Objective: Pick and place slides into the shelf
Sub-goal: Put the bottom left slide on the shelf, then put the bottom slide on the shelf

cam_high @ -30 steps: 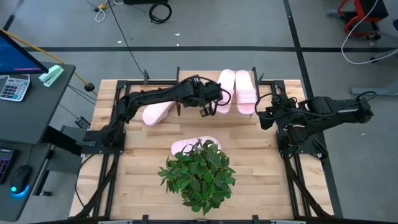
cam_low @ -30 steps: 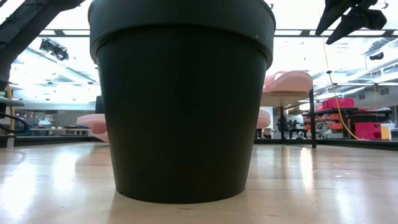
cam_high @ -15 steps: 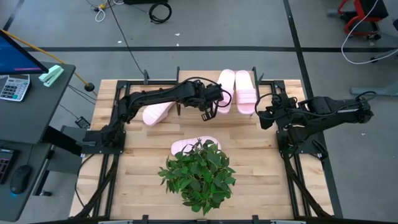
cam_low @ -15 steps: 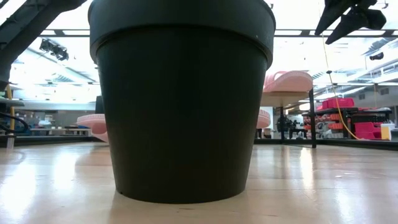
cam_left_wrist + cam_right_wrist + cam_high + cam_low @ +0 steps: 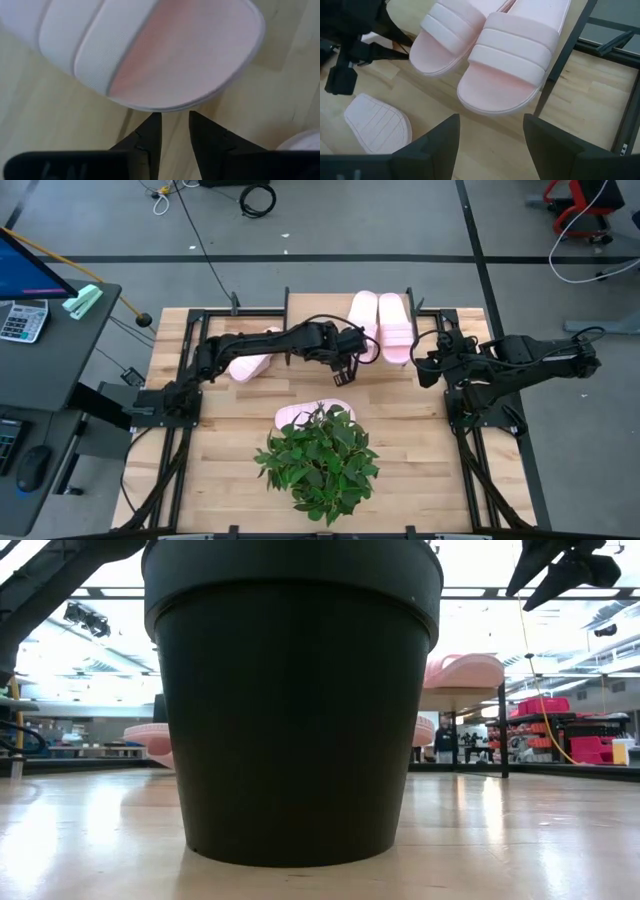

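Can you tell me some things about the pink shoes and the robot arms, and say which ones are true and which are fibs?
1. Two slides lie side by side on the shelf. True.
2. The left gripper is holding a slide in the air. False: nothing is between its fingers; a slide's end lies just beyond them.
3. A slide lies on the table next to the plant. True.
4. The right gripper is squeezing a slide. False: it is open, empty, near the shelf's right end.
5. All four slides are on the shelf. False: one slide lies on the table under the left arm, another by the plant.
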Motion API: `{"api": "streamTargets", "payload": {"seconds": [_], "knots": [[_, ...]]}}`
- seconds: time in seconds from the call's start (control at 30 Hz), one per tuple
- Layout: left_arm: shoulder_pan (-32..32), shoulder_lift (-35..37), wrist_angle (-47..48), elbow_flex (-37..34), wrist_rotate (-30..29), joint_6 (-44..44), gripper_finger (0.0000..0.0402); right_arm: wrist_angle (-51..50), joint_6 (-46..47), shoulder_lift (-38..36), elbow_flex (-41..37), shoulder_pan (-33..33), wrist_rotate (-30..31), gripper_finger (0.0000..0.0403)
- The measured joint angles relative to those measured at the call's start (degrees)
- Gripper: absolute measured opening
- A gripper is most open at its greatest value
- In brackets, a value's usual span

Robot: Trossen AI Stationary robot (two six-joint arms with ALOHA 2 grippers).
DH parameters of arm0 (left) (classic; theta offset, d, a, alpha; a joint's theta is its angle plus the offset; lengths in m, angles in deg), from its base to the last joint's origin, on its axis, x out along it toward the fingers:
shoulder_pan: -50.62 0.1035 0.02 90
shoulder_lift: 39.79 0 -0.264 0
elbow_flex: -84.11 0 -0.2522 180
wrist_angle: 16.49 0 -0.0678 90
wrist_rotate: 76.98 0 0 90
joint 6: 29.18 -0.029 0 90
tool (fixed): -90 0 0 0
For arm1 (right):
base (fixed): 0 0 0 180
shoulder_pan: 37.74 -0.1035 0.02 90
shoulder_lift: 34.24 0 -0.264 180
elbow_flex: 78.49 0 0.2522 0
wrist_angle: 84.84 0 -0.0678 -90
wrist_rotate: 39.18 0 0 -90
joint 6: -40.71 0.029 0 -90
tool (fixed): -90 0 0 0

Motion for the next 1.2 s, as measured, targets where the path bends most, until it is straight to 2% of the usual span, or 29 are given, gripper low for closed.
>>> {"api": "streamTargets", "payload": {"seconds": [0.17, 0.57, 0.87, 1.2], "knots": [[-0.7, 0.0, -2.6, 0.0, 0.1, 0.0, 0.0123, 0.0, 0.0, 0.0, 0.0, 0.0, 0.0, 0.0224], [-1.1, 0.0, -1.8, 0.0, 0.9, 0.8, 0.0158, 0.0, 0.0, 0.0, 0.0, 0.0, 0.0, 0.0224], [-1.3, 0.1, 0.2, 0.0, 1.1, 0.9, 0.0165, 0.0, 0.0, 0.0, 0.0, 0.0, 0.0, 0.0224], [-1.9, 5.9, 5.3, 0.0, 1.2, 0.7, 0.0169, -0.1, 0.0, 0.0, 0.0, 0.0, -0.1, 0.0224]]}}
